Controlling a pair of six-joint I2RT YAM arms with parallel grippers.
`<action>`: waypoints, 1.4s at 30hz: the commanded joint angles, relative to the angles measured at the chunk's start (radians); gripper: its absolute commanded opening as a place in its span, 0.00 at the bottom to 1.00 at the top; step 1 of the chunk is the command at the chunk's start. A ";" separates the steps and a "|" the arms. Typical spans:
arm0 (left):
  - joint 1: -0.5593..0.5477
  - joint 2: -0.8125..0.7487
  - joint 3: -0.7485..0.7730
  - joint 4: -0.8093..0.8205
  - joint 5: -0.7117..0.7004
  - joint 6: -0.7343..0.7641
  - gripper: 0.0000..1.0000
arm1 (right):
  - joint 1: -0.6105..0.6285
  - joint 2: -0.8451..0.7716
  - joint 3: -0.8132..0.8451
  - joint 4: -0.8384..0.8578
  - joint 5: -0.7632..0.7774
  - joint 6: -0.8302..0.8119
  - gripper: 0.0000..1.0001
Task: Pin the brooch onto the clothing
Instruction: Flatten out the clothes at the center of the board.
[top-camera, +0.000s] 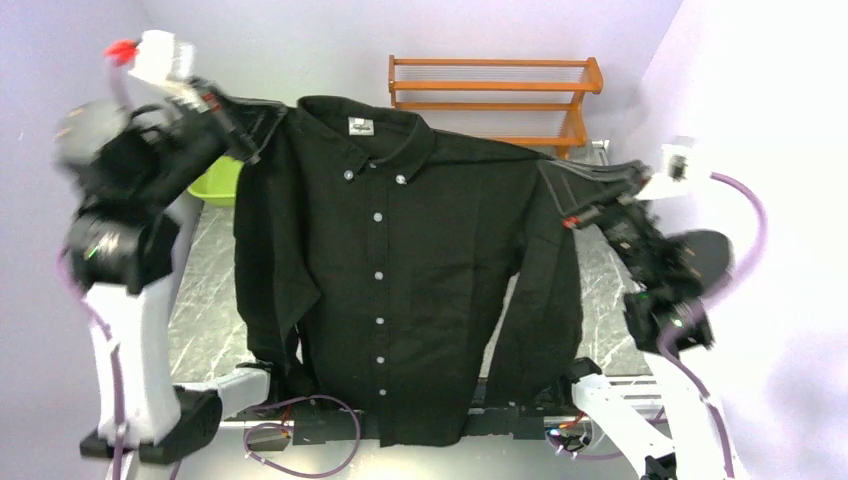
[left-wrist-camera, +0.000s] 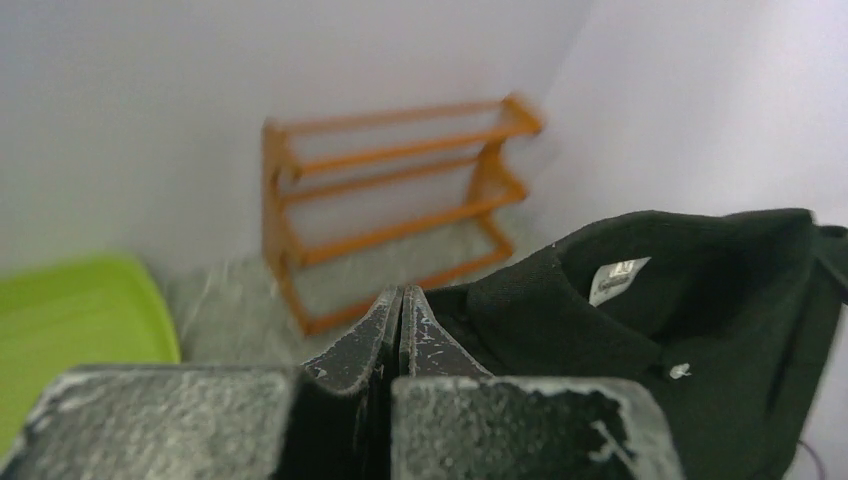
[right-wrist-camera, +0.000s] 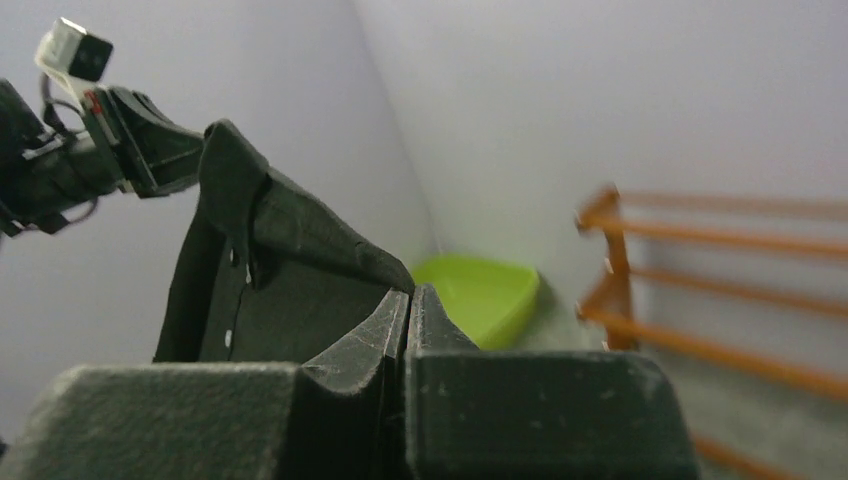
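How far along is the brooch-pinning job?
Done: the shirt is raised and spread, front facing the top camera. In hand: the left hand and right hand are each shut on a shoulder. Left: no brooch shows on the shirt or anywhere in view, so fetching and pinning it remain.

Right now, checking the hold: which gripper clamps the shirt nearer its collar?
The left gripper, shut on the shirt beside its collar; the right gripper clamps farther out.
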 joint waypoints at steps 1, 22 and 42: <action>0.012 0.142 -0.239 0.035 -0.179 0.097 0.03 | -0.005 0.097 -0.185 -0.013 0.145 -0.037 0.00; 0.020 0.602 -0.307 0.119 -0.483 0.125 0.95 | -0.064 0.903 0.064 -0.134 0.313 -0.162 0.90; 0.148 0.159 -1.039 -0.065 -0.433 -0.265 0.94 | 0.155 1.049 -0.293 -0.064 0.002 -0.031 0.93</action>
